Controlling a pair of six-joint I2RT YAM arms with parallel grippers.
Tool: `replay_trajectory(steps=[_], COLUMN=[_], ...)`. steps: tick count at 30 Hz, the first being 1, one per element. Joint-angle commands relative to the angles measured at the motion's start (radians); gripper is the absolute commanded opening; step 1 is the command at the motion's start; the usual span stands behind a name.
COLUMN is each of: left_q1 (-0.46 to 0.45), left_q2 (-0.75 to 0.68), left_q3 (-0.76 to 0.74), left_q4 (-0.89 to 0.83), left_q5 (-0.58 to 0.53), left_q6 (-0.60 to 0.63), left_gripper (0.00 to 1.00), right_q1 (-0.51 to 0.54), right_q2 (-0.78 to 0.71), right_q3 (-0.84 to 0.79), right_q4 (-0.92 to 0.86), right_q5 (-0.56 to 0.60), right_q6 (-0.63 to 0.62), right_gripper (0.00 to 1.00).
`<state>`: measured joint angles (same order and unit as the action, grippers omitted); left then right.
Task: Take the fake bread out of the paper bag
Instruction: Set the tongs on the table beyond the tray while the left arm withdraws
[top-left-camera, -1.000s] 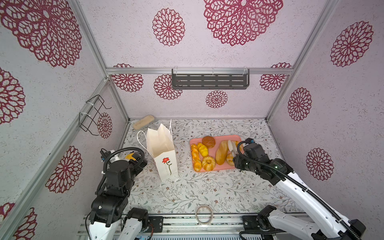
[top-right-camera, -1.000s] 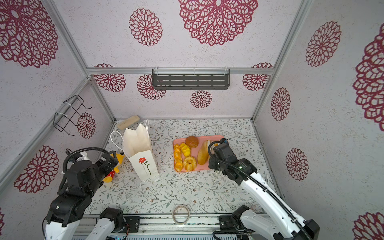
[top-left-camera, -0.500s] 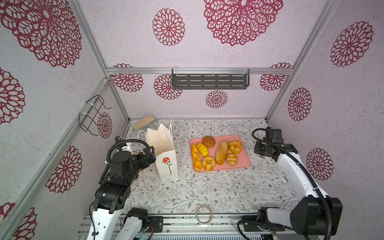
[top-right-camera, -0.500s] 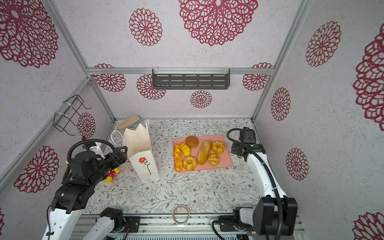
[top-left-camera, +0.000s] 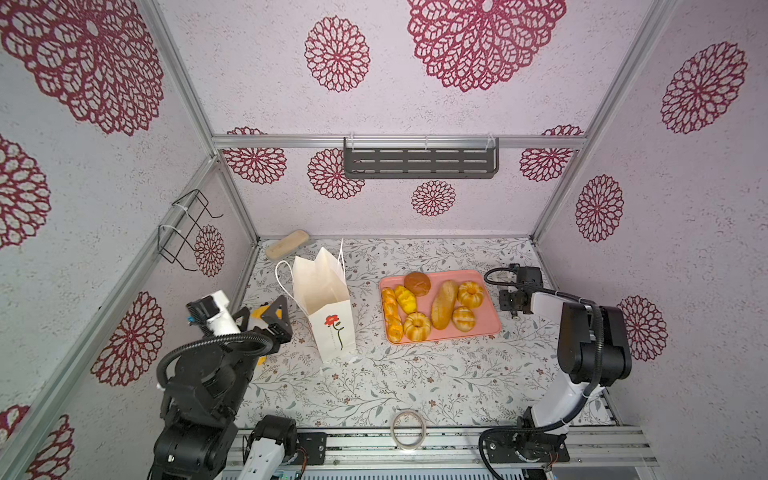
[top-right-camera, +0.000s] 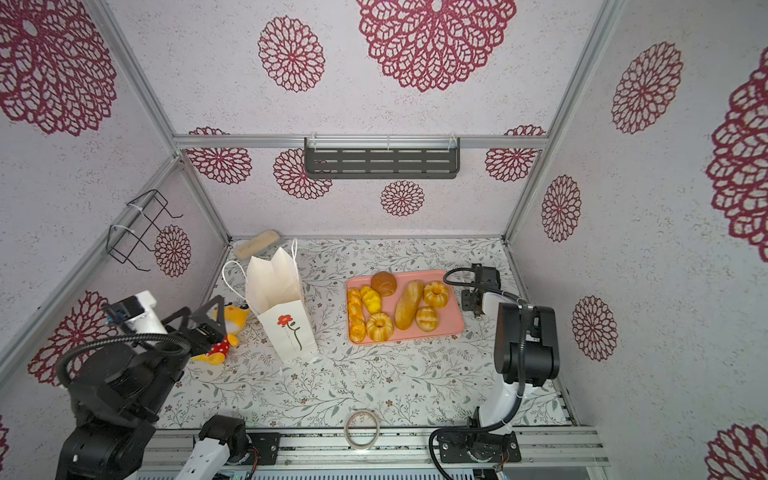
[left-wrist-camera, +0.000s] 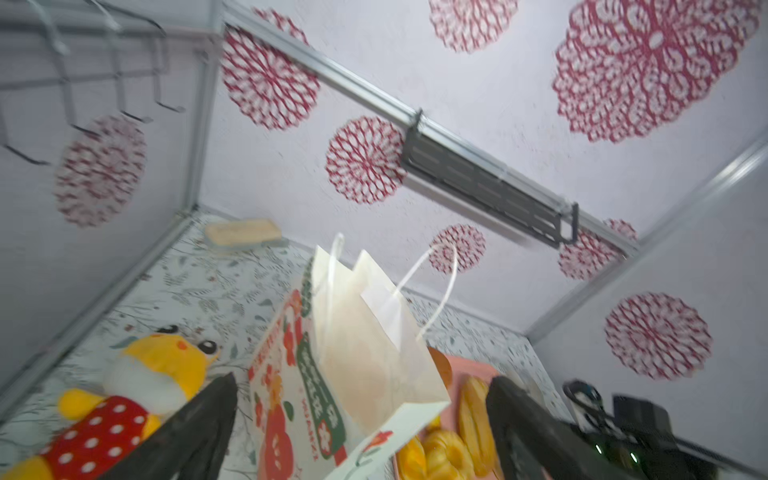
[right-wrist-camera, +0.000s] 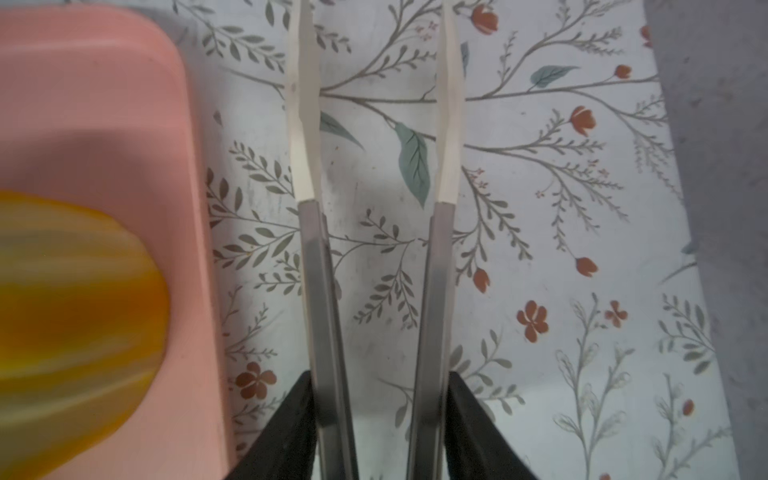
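Fake bread (top-left-camera: 444, 303): seven glossy moulded pieces, golden-yellow to brown. All lie on a pink tray right of bench centre, outside the paper bag.

Left wall: black wire rack (top-left-camera: 187, 232), thin bent rod.

Left gripper (top-left-camera: 279, 319): black triangular fingers spread wide, nothing between them. It hangs over the bench's left side, near the bag and clear of it in both top views.

Plush toy (top-right-camera: 226, 328): soft yellow pile with a red, white-dotted body. It lies by the left edge, partly under the left gripper.

Far-left corner: beige block (top-left-camera: 286, 245), a flat matte oblong with rounded ends.

Paper bag (top-left-camera: 324, 307): smooth white paper, upright, left of centre, mouth open, white cord handles.
- Near face: red flower on a green stem, with fine print alongside, too small to read.
- Side face, left wrist view: red-and-green print with characters, too blurred to read.

Near edge, centre: tape ring (top-left-camera: 408, 428), thin and pale.

Tray (top-left-camera: 490, 328): smooth pink, rounded corners. Contents from the left:
- braided roll (top-left-camera: 390, 311)
- ridged yellow bun (top-left-camera: 405, 298)
- dark brown round bun (top-left-camera: 417, 283)
- ring bun (top-left-camera: 417, 326)
- long loaf
- second ring bun (top-left-camera: 470, 294)
- scored round bun (top-left-camera: 463, 318)

Right gripper (top-left-camera: 513, 303): just beside the tray's right edge. In the right wrist view its short black fingers are around metal tongs, whose long arms have white tips and stand apart. Only the floral bench cover shows between the arms, and the tongs grasp nothing.
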<state>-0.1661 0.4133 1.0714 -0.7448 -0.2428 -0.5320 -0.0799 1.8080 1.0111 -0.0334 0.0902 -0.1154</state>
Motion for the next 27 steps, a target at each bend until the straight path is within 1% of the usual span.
replay_trajectory(steps=[1,2,3,4,5,6,8,11,12,14,15,17,18,20,21,22,24,26,27], left_q1=[0.007,0.007,0.006,0.007,0.007,0.006,0.005,0.008,0.012,0.026,0.044,0.113,0.17,0.331,0.434,0.452,0.461,0.474,0.482], left_q2=[-0.021,-0.016,-0.006,0.013,0.031,0.052,0.073,0.097,0.105,0.117,0.123,0.142,0.155,0.184,0.19,0.197,0.217,0.26,0.278], left_q3=[0.001,0.002,0.001,0.01,0.023,0.035,0.027,-0.009,-0.021,-0.063,-0.09,-0.149,-0.183,-0.26,-0.318,-0.382,-0.497,-0.585,-0.626], left_q4=[-0.029,-0.046,-0.064,-0.107,-0.16,-0.211,-0.225,-0.198,-0.195,-0.134,-0.089,-0.003,0.031,0.093,0.151,0.227,0.404,0.522,0.599], left_q5=[-0.418,-0.487,-0.556,-0.625,-0.684,-0.73,-0.749,-0.767,-0.78,-0.775,-0.748,-0.642,-0.557,-0.378,-0.236,-0.207,-0.122,-0.101,-0.073], left_q6=[0.034,0.023,0.016,-0.011,-0.055,-0.106,-0.123,-0.136,-0.159,-0.141,-0.12,-0.075,-0.072,-0.113,-0.146,-0.165,-0.134,-0.135,-0.106], left_gripper=[0.97,0.97,0.97,0.97,0.97,0.97,0.97,0.97,0.97,0.97,0.97,0.97,0.97,0.97,0.97,0.97,0.97,0.97,0.97], right_q1=[-0.008,-0.01,-0.012,-0.014,-0.014,-0.014,-0.014,-0.015,-0.015,-0.021,-0.031,-0.05,-0.059,-0.063,-0.063,-0.061,-0.061,-0.06,-0.06], right_q2=[0.003,0.016,0.027,0.038,0.047,0.057,0.054,0.007,-0.016,-0.068,-0.103,-0.185,-0.239,-0.352,-0.418,-0.478,-0.593,-0.665,-0.689], right_q3=[0.076,0.094,0.112,0.137,0.164,0.194,0.228,0.245,0.245,0.234,0.223,0.181,0.14,0.032,-0.042,-0.126,-0.298,-0.476,-0.544], right_q4=[0.088,0.071,0.055,0.028,-0.005,-0.048,-0.091,-0.097,-0.096,-0.085,-0.076,-0.05,-0.017,0.087,0.165,0.256,0.459,0.716,0.798], right_q5=[-0.008,-0.013,-0.02,-0.012,0.007,0.02,0.038,0.056,0.077,0.105,0.103,0.086,0.078,0.065,0.052,0.049,0.023,-0.052,-0.08], right_q6=[-0.045,-0.041,-0.026,-0.007,0.008,0.025,0.044,0.073,0.083,0.115,0.146,0.218,0.26,0.322,0.338,0.355,0.357,0.304,0.262], right_gripper=[0.55,0.57,0.66,0.86,0.97,0.99,0.99,0.99,0.99,0.99,0.99,0.99,0.99,0.99,0.99,0.99,0.99,0.99,0.99])
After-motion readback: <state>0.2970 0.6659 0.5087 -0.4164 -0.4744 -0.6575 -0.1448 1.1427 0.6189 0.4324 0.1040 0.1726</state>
